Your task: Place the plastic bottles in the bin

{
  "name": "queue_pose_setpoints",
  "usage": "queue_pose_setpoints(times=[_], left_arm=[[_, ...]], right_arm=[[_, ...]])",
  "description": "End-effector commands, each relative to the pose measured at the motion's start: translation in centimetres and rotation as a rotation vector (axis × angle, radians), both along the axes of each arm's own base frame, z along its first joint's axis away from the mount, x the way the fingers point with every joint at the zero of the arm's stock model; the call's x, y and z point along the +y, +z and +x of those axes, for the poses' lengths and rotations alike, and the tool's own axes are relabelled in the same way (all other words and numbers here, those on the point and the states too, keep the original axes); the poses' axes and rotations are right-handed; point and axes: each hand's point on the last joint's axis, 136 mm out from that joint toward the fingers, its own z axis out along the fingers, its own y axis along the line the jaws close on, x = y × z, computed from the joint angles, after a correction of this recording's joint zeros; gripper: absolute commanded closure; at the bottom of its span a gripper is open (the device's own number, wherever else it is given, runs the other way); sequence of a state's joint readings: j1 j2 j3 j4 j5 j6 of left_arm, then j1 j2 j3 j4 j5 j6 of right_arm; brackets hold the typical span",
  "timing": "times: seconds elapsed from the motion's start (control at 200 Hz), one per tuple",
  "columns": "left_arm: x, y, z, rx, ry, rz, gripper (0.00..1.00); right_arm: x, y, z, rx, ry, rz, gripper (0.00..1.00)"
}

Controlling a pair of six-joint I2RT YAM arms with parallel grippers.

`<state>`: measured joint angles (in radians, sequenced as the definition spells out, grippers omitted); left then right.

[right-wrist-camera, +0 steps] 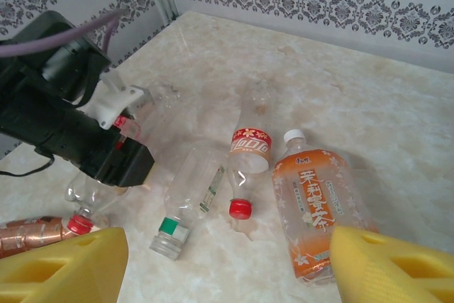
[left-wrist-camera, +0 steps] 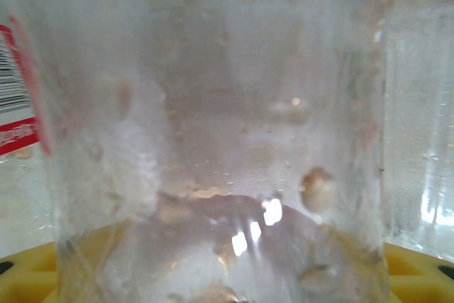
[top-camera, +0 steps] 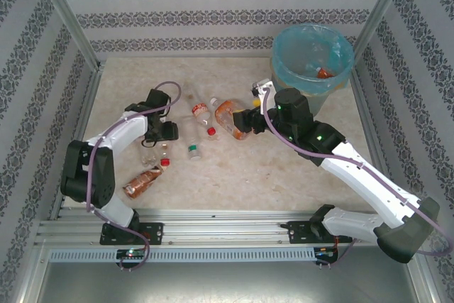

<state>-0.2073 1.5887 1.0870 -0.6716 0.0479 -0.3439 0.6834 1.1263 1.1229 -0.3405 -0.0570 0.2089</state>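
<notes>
Beige marbled tabletop enclosed by damask-striped walls; blue-lined bin at the far right corner. The right gripper, fingers spread, hangs over the orange-labelled bottle, which lies flat, long axis diagonal, white cap toward the far left. A clear bottle sits between the fingers of the left gripper; whether they clamp it cannot be told.

My table is showing a smooth, faintly glossy, marble-look top, and the clear plastic bottles on it are glinting, their printed labels looking satiny. Far right, the bin is wearing a thin, crinkled, translucent blue plastic liner. The yellow fingers of my right gripper are looking matt and slightly grainy.
</notes>
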Motion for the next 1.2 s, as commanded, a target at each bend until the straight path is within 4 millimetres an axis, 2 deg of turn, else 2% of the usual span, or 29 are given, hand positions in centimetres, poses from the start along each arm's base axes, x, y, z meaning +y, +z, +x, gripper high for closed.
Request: queue_pose_setpoints(times=[0.0,0.325,0.495,0.764,1.019,1.194], left_arm=[[1.1,3.1,-0.1,-0.047,0.013,0.034,0.39],[1.0,11.8,0.5,-0.243,0.012,-0.003,0.4],[-0.6,16.4,0.3,-0.365,-0.029,-0.114,0.41],[-6.2,22.8,-0.2,-0.571,-0.195,-0.294,0.43],[-13.8,25.8,-1.3,-0.662,-0.424,-0.336,0.44],[-18.2,27.4,-2.3,-0.724,-0.558,-0.416,0.44]], right_arm=[[0.1,1.4,0.0,-0.032,0.01,0.006,0.24],[-0.3,3.1,-0.3,-0.069,0.003,0.039,0.24],[-0.5,4.0,-0.4,-0.083,0.001,0.073,0.24],[-1.3,5.5,0.1,-0.097,-0.024,0.156,0.25],[-2.4,6.7,0.5,-0.095,-0.043,0.23,0.25],[-4.1,8.2,0.7,-0.126,-0.057,0.292,0.24]])
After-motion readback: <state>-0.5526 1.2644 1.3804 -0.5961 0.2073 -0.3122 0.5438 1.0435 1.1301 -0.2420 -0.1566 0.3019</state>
